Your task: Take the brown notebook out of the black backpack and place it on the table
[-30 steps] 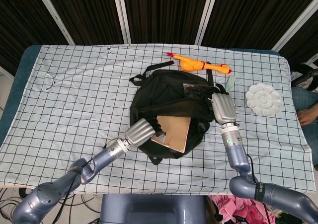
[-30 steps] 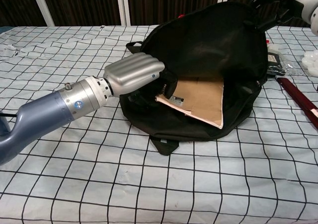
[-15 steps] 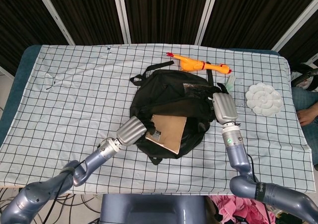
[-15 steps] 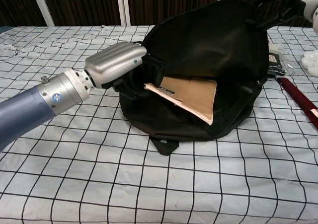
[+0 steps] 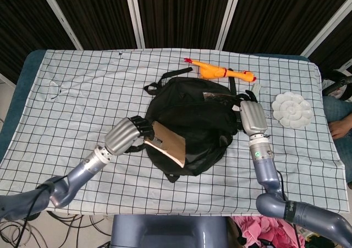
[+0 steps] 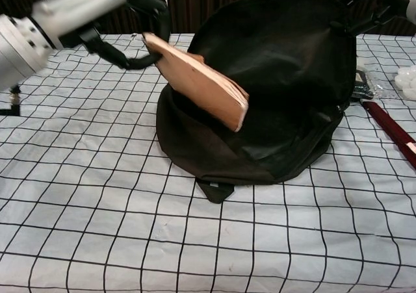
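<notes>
The brown notebook is lifted out of the black backpack and hangs tilted over the bag's left front side. My left hand grips it by its upper left corner, raised above the table. My right hand holds the backpack's right edge near the top; in the chest view its dark fingers and part of its pale shell show at the top right corner.
A yellow rubber chicken lies behind the backpack. A white flower-shaped palette sits at the right, with a small packet and a dark red stick near the bag's right side. Checked cloth covers the table.
My left hand has pulled the notebook out of the backpack's opening, moving left and up. The bag's mouth is still open. The right hand has stayed put.
</notes>
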You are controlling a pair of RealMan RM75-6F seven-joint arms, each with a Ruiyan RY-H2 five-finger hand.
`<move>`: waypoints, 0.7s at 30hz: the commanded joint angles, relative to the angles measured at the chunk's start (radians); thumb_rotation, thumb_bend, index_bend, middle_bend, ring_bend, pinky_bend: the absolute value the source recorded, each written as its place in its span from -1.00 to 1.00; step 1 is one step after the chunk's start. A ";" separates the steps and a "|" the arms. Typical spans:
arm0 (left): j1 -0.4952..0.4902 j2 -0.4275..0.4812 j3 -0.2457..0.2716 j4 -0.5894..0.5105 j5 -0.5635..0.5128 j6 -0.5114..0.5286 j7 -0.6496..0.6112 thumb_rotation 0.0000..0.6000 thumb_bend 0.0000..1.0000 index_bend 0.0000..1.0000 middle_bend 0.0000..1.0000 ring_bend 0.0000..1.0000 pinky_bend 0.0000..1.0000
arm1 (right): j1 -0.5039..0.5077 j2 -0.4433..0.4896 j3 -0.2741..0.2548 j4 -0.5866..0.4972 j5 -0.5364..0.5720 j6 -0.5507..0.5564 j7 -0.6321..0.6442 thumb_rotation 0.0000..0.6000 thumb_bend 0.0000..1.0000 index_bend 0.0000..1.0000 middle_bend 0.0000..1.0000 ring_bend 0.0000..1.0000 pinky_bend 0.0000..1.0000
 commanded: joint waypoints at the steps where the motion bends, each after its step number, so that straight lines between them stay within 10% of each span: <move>1: 0.038 0.219 -0.054 -0.194 -0.084 -0.032 0.079 1.00 -0.17 0.33 0.27 -0.18 -0.08 | -0.003 0.004 -0.004 -0.003 -0.001 -0.001 0.001 1.00 0.07 0.26 -0.06 -0.56 -0.83; 15: 0.050 0.249 -0.152 -0.037 -0.198 -0.083 0.047 1.00 -0.17 0.33 0.27 -0.18 -0.05 | -0.012 0.008 -0.025 -0.008 -0.030 0.001 0.007 1.00 0.07 0.26 -0.06 -0.56 -0.83; 21: -0.006 0.128 -0.187 0.245 -0.241 -0.164 0.042 1.00 -0.17 0.33 0.26 -0.18 -0.05 | -0.028 0.017 -0.060 -0.035 -0.078 0.011 0.006 1.00 0.07 0.26 -0.06 -0.55 -0.83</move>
